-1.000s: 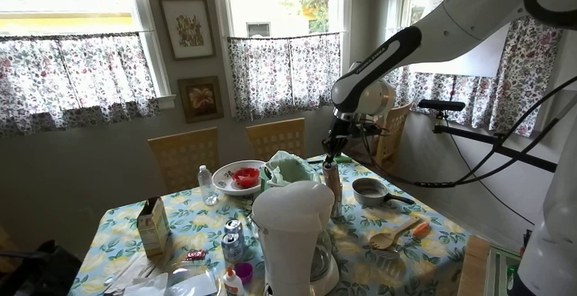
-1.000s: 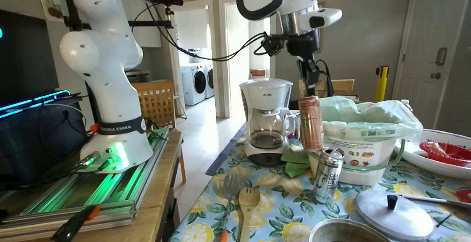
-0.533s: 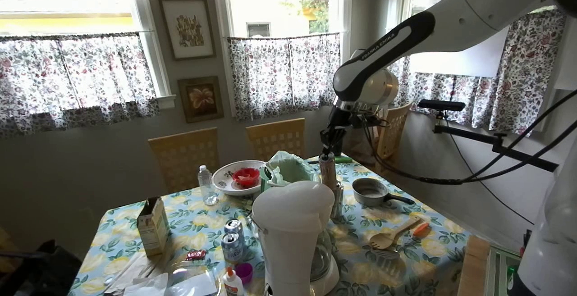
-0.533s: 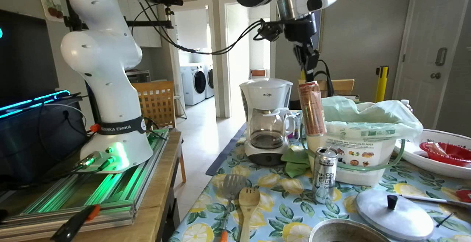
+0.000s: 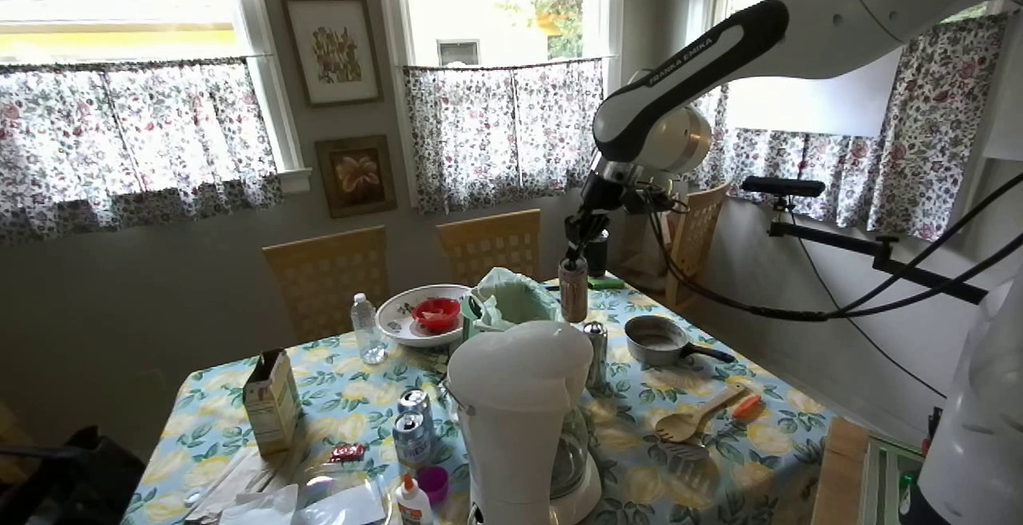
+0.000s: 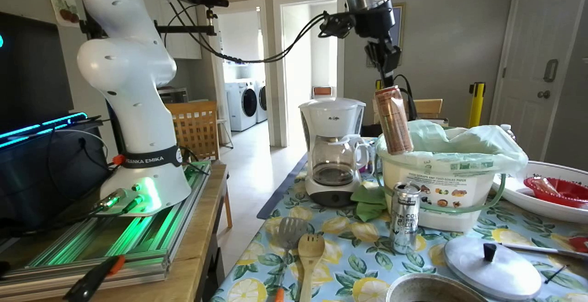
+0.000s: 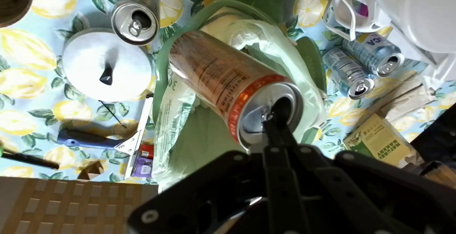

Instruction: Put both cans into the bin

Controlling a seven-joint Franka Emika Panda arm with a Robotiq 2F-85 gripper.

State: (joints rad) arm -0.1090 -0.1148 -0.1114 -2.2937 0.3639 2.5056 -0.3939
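Note:
My gripper [image 5: 573, 255] is shut on the top of a tall orange can, seemingly at its tab, in the wrist view [image 7: 276, 121]. The orange can [image 6: 394, 120] hangs tilted in the air, its lower end around the bin's rim height; it also shows in the wrist view [image 7: 221, 73]. The bin [image 6: 441, 191] is a pale bucket with a green rim and handle, lined with a light green bag. In an exterior view the can hangs to the right of the bin [image 5: 511, 301]. A silver can [image 6: 405, 224] stands upright on the table against or close beside the bin.
A white coffee maker [image 6: 333, 116] stands near the bin. A pot [image 5: 654, 341], a lid [image 6: 491, 267], a wooden spoon [image 6: 311, 251] and a spatula lie on the table. A white bowl [image 5: 396, 321] holds a red dish. Two blue cans [image 5: 411, 437] stand farther along.
My gripper has risen with the orange can, and the can now tilts more. The silver can leaned a second ago, with the orange can's lower end against it; now it stands upright.

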